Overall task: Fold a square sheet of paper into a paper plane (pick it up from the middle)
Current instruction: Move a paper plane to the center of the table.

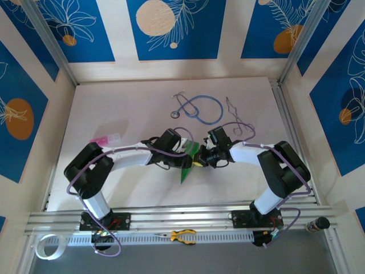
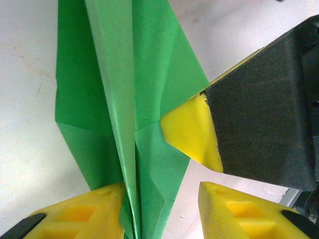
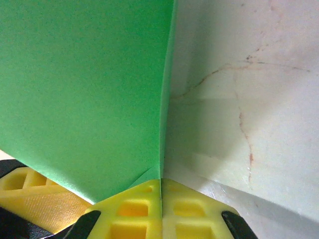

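Note:
The green paper, folded into a slim pointed paper plane with a centre crease, hangs between the two arms at mid-table. In the left wrist view the paper plane runs top to bottom, its raised crease passing beside my left finger. My left gripper is open, its yellow fingers well apart around the plane's lower part. A yellow fingertip of the right gripper presses the plane's right edge. My right gripper is shut on the paper plane, pinching its folded edge. In the top view the left gripper and right gripper meet at the paper.
A blue stethoscope and metal tongs lie at the back of the white table. A small pink and white piece sits at left. Yellow-handled pliers and a tape roll rest by the front rail.

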